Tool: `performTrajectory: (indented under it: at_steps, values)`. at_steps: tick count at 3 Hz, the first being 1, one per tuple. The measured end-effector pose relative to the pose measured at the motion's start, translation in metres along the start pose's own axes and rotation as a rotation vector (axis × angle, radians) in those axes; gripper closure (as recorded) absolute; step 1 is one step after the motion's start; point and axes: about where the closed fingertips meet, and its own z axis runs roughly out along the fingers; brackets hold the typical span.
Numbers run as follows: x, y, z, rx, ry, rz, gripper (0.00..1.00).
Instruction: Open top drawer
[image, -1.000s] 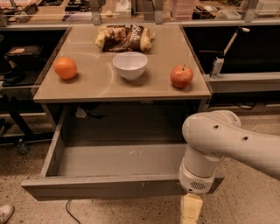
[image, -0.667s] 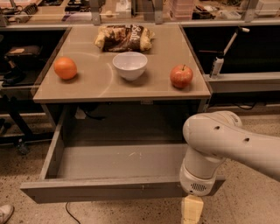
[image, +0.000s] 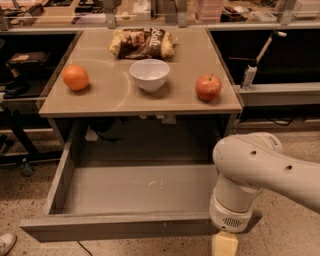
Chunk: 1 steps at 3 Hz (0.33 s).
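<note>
Surface (image: 116, 98): white bowl (image: 149, 74) centre | top drawer (image: 135, 190) pulled out, grey floor showing | gripper (image: 225, 244) lower right, grip unreadable.

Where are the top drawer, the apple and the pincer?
top drawer (image: 135, 192): camera view, bare interior floor.
apple (image: 208, 87): camera view, middle of fruit.
pincer (image: 225, 244): camera view, pale base, bottom edge, right.

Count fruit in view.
2, both on the tabletop: orange left, apple right. The arm hides the open top drawer's right corner. The end effector hangs below the drawer front.
</note>
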Motion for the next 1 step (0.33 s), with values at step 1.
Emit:
performTrajectory:
  at_steps: [1]
  values:
    - [0.0000, 0.0000, 0.0000, 0.000, 0.000, 0.000, 0.00]
